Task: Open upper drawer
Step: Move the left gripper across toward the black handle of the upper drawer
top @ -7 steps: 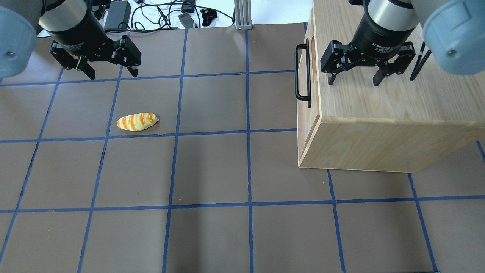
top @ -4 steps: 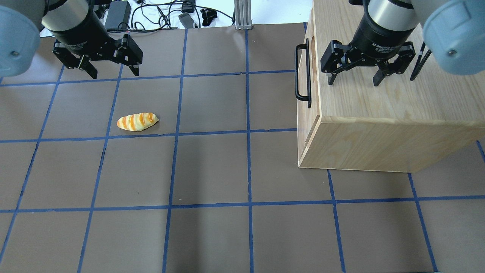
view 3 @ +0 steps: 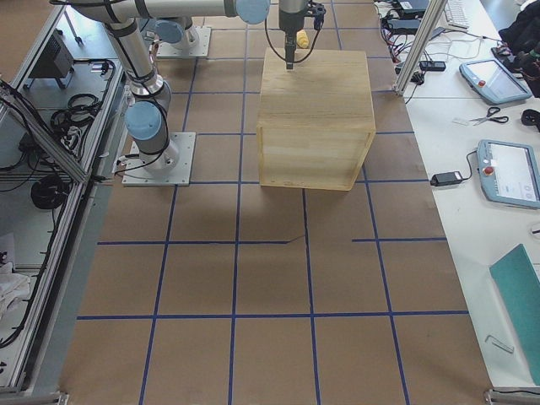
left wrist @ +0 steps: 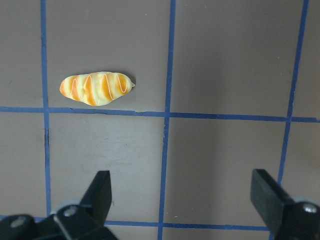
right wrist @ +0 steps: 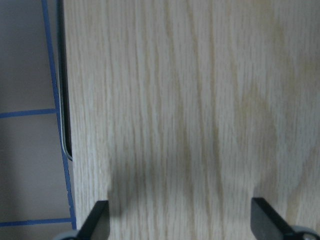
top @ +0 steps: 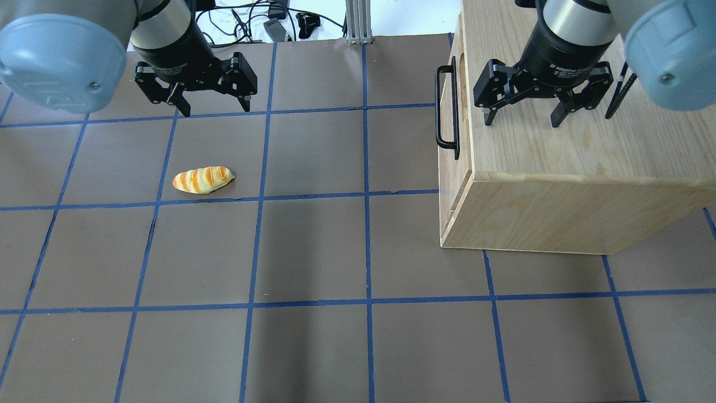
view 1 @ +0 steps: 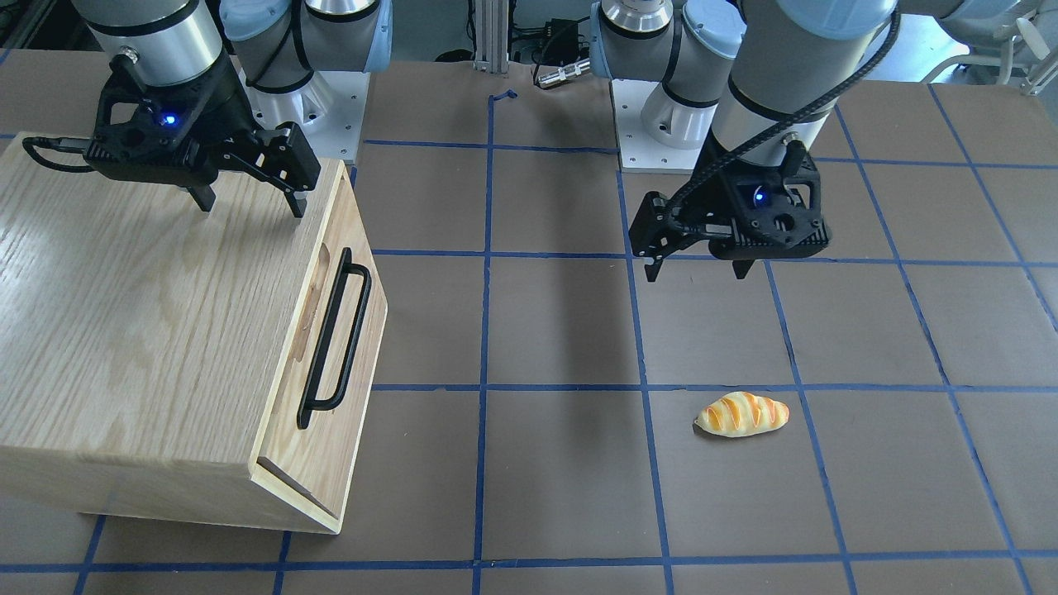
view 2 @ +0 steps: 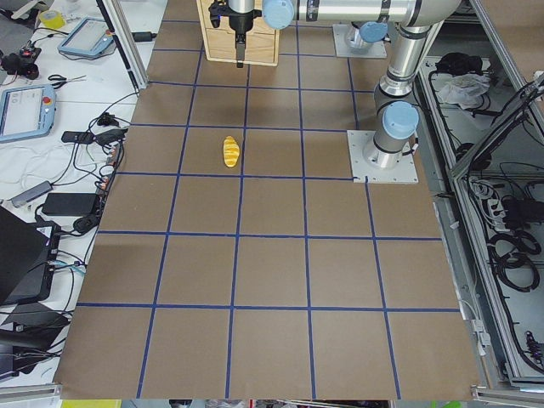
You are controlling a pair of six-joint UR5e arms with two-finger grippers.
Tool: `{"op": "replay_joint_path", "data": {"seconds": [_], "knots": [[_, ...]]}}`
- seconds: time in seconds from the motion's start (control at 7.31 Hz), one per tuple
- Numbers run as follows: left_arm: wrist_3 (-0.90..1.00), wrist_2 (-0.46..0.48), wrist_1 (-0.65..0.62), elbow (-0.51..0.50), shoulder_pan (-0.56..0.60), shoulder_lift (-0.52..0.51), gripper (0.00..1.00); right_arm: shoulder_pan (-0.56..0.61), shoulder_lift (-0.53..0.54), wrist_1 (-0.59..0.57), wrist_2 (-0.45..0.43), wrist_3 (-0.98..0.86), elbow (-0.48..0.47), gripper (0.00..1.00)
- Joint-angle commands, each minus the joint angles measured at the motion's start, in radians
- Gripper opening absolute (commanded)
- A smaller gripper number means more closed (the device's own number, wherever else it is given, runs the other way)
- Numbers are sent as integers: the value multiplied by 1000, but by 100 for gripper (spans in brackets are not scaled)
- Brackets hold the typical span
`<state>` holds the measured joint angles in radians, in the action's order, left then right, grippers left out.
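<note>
I can read "2F Adaptive" in white on the black body of the right tool (top: 521, 120). The smaller words under it are too tiny for me.

The cabinet (top: 559, 168) sits on the table (top: 313, 252), on my right side. The upper drawer (view 1: 314, 450) is in its front, facing the middle of the table. It is pushed in, so I cannot see inside it.

The right tool hangs over the cabinet top with its fingers spread wide, holding nothing. The left tool (top: 215, 109) is also wide open and hangs over the table, well apart from the drawer. A toy bread (top: 202, 179) lies near it.

From above I see only the black handle (top: 438, 106). The front view also shows the oval dip behind it. The left wrist view shows the bread, and the right wrist view shows wood, the black handle and some of the table.
</note>
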<state>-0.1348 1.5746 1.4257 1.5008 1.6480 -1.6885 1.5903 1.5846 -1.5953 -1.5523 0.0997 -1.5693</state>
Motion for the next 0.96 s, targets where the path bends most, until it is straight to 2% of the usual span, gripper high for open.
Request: {"op": "replay_joint_path", "data": {"seconds": [0.0, 0.27, 0.55, 0.82], "knots": [[-87, -91, -42, -40, 61, -51, 100, 0, 0, 0, 0, 0, 0, 100], [-161, -97, -82, -65, 145, -104, 100, 0, 0, 0, 1, 0, 0, 100], [-219, -174, -131, -109, 180, -172, 100, 0, 0, 0, 0, 0, 0, 100], [-284, -189, -131, -158, 228, -230, 100, 0, 0, 0, 0, 0, 0, 100]]}}
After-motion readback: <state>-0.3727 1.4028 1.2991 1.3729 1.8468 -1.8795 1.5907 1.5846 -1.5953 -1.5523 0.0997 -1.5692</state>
